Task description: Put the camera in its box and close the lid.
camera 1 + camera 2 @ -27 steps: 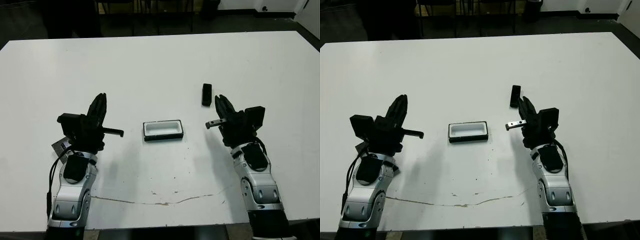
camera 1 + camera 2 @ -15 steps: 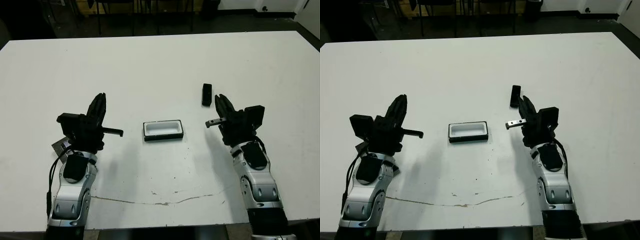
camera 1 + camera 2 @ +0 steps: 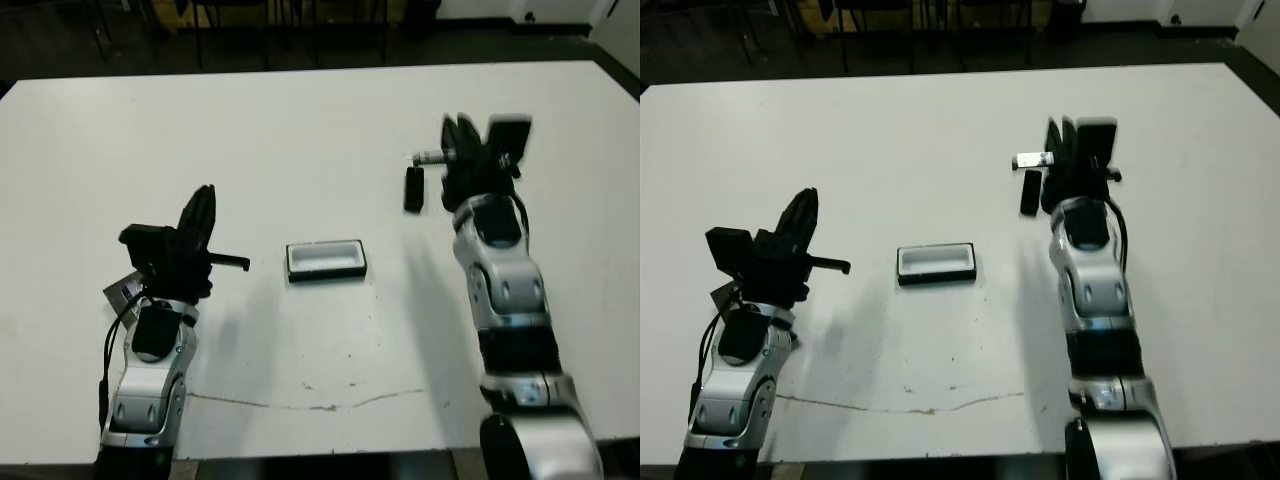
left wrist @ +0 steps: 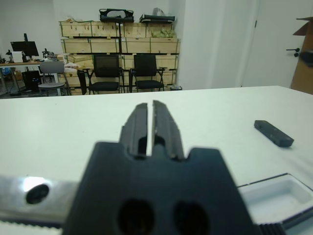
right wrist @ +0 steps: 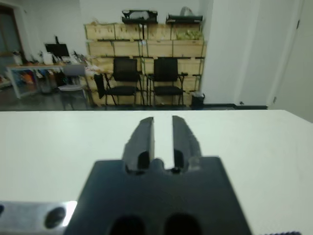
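The camera (image 3: 413,189) is a slim black bar lying flat on the white table, right of centre; the left wrist view also shows this camera (image 4: 274,133). The box (image 3: 326,260) sits open at mid-table, black outside with white lining. The lid is on the table at the left, partly hidden under my left gripper and wrist. My right gripper (image 3: 459,122) is raised just right of the camera and a little beyond it, its fingers (image 5: 144,134) parted by a narrow gap, holding nothing. My left gripper (image 3: 204,195) hovers left of the box, its fingers (image 4: 138,120) pressed nearly together and empty.
A thin brownish scratch (image 3: 330,405) runs across the table near its front edge. Beyond the far edge stand black chairs (image 4: 120,73) and stacked crates (image 4: 117,36) against a wall.
My right arm has lifted and swung away from me, from just short of the camera to beside and past it. The left arm, camera and box have stayed put.
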Robot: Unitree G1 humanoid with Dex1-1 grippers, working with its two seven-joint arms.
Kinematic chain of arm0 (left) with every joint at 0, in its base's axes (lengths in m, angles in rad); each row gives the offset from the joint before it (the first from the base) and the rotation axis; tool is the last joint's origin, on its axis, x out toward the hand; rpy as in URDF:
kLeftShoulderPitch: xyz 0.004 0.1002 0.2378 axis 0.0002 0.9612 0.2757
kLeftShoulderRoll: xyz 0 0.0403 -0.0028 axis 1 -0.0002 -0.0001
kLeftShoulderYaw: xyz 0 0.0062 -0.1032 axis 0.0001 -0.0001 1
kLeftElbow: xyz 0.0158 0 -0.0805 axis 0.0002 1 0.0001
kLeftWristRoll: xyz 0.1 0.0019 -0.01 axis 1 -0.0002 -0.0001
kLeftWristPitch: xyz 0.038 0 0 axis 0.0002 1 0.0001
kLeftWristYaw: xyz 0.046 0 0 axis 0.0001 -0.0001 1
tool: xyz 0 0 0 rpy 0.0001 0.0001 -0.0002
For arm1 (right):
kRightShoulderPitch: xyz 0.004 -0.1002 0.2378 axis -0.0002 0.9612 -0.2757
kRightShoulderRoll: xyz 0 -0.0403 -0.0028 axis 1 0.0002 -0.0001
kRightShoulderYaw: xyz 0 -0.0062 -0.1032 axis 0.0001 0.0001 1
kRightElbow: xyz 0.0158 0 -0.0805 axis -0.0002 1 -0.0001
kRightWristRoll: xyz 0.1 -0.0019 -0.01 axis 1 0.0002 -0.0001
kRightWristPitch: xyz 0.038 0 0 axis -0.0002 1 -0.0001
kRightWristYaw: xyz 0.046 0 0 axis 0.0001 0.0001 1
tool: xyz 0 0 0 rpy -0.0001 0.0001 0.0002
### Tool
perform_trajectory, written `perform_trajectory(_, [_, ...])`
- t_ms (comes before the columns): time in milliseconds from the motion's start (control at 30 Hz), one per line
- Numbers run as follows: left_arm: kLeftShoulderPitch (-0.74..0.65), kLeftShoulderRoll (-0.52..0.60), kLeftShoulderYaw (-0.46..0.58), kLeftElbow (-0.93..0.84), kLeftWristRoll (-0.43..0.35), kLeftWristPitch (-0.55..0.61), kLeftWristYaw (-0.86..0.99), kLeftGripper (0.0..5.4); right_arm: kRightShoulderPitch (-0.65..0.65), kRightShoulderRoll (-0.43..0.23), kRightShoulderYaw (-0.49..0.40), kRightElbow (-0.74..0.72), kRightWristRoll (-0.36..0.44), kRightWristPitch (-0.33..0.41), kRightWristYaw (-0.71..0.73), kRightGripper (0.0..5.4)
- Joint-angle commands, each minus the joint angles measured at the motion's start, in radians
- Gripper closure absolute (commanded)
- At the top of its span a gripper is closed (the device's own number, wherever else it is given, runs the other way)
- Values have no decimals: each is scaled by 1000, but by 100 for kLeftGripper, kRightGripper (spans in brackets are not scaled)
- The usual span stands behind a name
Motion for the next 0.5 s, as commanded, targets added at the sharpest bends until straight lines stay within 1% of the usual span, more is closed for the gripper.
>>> perform_trajectory(33, [13, 1, 0, 10, 0, 9, 0, 540, -105, -22, 11, 159, -32, 18, 0, 396])
perform_trajectory(100, [16, 2, 1, 8, -2, 11, -3, 540, -161, -14, -3, 235, -18, 30, 8, 361])
perform_trajectory(267, [22, 9, 6, 8, 0, 5, -9, 540, -244, 30, -63, 378, 41, 9, -10, 274])
perform_trajectory(367, [26, 10, 10, 3, -4, 10, -11, 540, -281, 38, -79, 449, 53, 8, -23, 222])
perform_trajectory(500, [28, 12, 12, 1, 0, 9, -11, 540, -315, 57, -109, 529, 70, -25, -77, 156])
